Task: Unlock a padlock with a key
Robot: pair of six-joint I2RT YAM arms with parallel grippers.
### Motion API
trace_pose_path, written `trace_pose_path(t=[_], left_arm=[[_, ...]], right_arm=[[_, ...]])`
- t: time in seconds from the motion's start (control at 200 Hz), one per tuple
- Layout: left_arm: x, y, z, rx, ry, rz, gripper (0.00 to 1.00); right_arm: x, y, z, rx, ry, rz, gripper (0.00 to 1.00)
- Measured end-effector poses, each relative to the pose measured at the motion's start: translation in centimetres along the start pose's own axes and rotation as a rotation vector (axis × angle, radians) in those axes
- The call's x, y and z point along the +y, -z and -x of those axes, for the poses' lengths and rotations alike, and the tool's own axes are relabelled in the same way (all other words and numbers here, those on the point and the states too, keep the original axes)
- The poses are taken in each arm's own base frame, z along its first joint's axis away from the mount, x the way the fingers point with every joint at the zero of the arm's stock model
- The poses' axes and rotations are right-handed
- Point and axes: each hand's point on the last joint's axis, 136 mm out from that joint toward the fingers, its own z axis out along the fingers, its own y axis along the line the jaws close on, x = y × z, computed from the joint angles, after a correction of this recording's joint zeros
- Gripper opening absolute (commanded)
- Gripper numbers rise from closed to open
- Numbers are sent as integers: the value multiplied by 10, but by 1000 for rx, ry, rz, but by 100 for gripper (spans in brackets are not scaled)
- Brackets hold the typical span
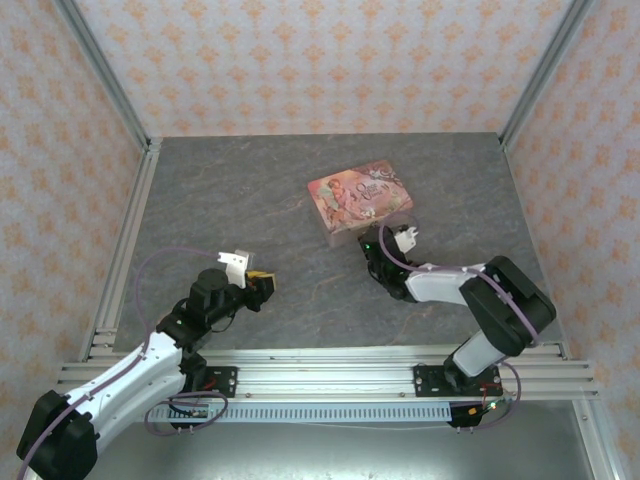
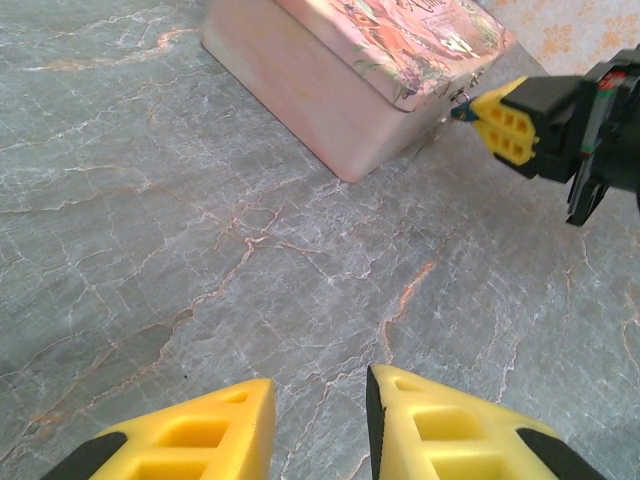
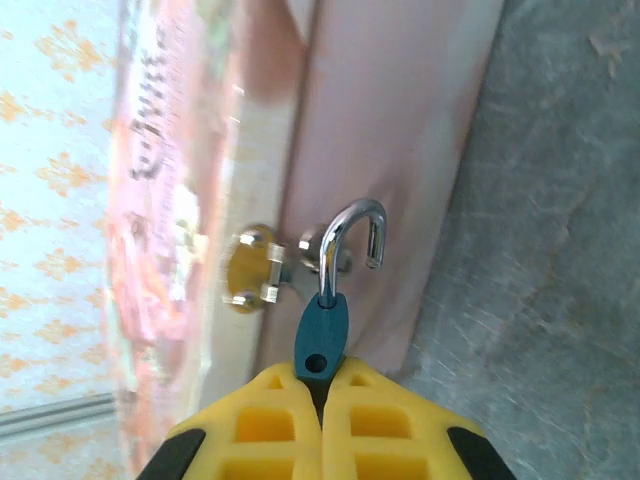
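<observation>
Honestly the only writing anywhere is the curly script across the lid of the pink tin (image 1: 358, 193). It's too blurry to read from any camera, just loopy letters over a flowery picture. I can't make out any brand mark on the padlock (image 3: 322, 335) either.

The padlock is at the tin's front wall, the side facing the arms, by the little brass hasp (image 3: 250, 270). Its shackle (image 3: 352, 215) is in front of the hasp's metal loop, not through it. One leg goes into the teal body and the other leg's tip is free in the air. The right gripper (image 3: 322, 385) has its yellow tips pinched tight on the lower end of that body, right by the middle of the tin's front wall.

The left gripper (image 2: 320, 430) is well apart from all that, hovering over bare table (image 2: 200, 250) off to the left. Its fingers sit a narrow gap apart with nothing between them, and its camera looks across at the tin and the other gripper.

Room-wise there's loads of open grey marbled surface on the left and behind the tin. Wallpapered walls (image 1: 330, 60) and aluminium posts (image 1: 105, 70) fence in three sides, and rails run along the near edge. The tin wall is the one thing crowding the right gripper
</observation>
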Motion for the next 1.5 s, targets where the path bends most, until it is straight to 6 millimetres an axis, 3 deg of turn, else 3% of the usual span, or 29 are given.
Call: trace_pose_path(t=[0.105, 0.235, 0.495, 0.606, 0.731, 0.781, 0.836, 0.896, 1.006, 1.131, 1.381, 1.501], left_arm=[[0, 0, 0, -1, 0, 1, 31], [0, 0, 1, -3, 0, 0, 31], [-1, 3, 3, -18, -1, -5, 31], [3, 4, 1, -15, 6, 9, 31], [12, 6, -5, 26, 7, 58, 35], [16, 9, -3, 42, 2, 89, 47], [20, 12, 4, 44, 11, 128, 76], [26, 14, 14, 41, 33, 174, 99], [40, 17, 26, 38, 105, 248, 100], [49, 16, 25, 65, 168, 296, 100], [47, 15, 30, 104, 201, 316, 100], [48, 14, 29, 114, 218, 323, 100]], right_arm=[[2, 3, 12, -20, -11, -6, 0], [-12, 2, 22, -36, -8, -65, 0], [-30, -1, 24, 9, 23, -132, 0], [-34, 8, 22, 43, 76, -161, 0], [-23, 28, 22, 94, 145, -154, 0], [-16, 36, 21, 124, 194, -148, 0], [-6, 44, 19, 157, 248, -146, 0], [5, 52, 14, 198, 322, -144, 0], [25, 68, -7, 295, 462, -125, 0], [34, 85, -49, 453, 572, -84, 0], [-17, 95, -151, 853, 660, -136, 0], [-27, 95, -178, 970, 644, -115, 0]])
